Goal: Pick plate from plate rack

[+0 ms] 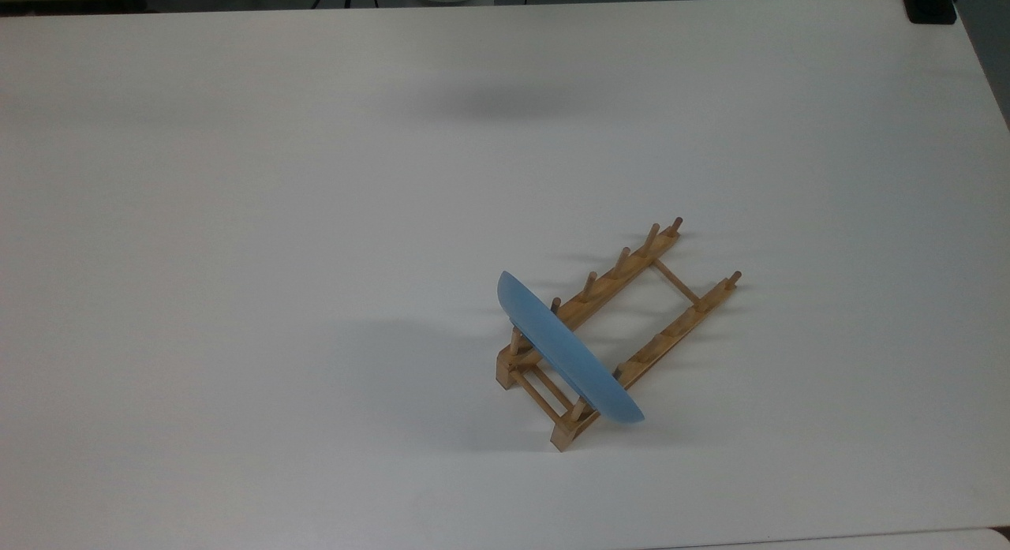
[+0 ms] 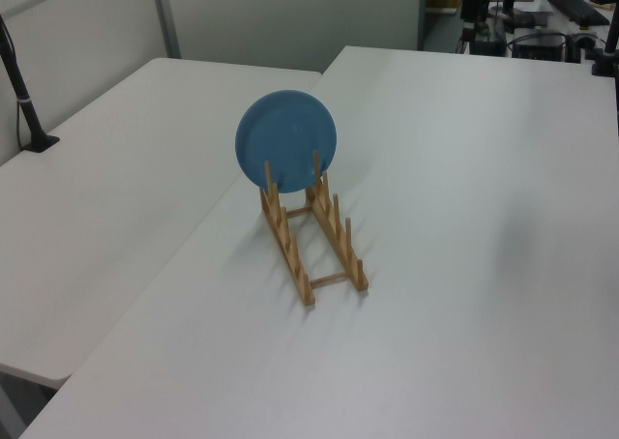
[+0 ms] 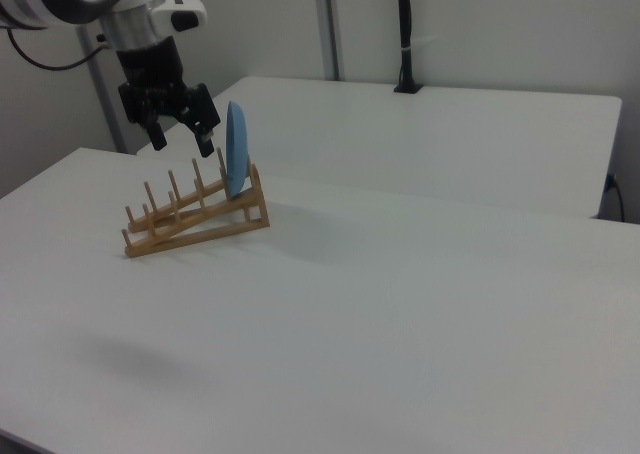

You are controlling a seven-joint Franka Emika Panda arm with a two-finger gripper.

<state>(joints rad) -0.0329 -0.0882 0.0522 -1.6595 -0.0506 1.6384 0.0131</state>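
Right view: one hand (image 3: 183,139) open above one plate rack (image 3: 196,215); one plate (image 3: 236,148) upright in rack.

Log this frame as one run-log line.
phase: pre-grasp | plate: upright in end slot of plate rack | end effector: open, holding nothing | contact: none
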